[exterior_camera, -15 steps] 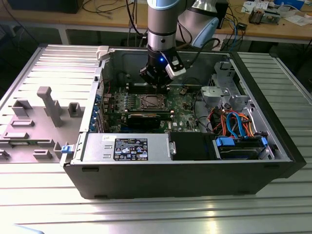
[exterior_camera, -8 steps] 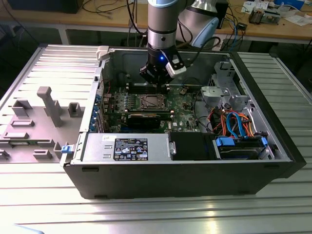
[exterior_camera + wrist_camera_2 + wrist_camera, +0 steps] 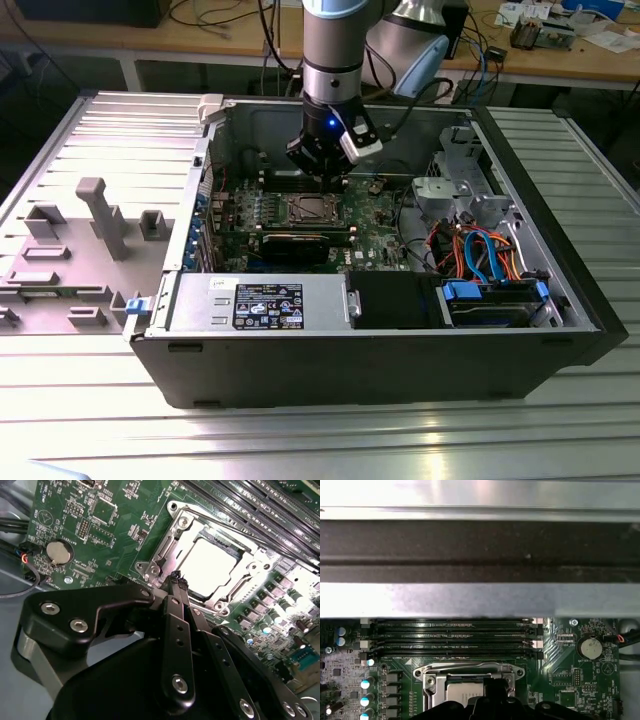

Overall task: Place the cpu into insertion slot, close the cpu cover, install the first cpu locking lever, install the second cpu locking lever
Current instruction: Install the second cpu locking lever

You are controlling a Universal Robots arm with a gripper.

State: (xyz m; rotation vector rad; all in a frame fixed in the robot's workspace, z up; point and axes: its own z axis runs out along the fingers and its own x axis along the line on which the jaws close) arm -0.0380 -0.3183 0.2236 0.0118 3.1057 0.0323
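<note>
Gripper (image 3: 177, 577) is pinched closed with nothing in it, hovering just beside the cover (image 3: 172, 540) edge. Cpu (image 3: 207, 565) sits in the slot under the cover, memory slots (image 3: 452, 637) close by, coin battery (image 3: 59, 551) off to the side.

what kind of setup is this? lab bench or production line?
Looks like a lab or workshop test cell, not a line. An open computer case lies on a ribbed aluminium table, grey fixture blocks sit beside it, and a wooden bench behind carries loose cables and boards.
</note>
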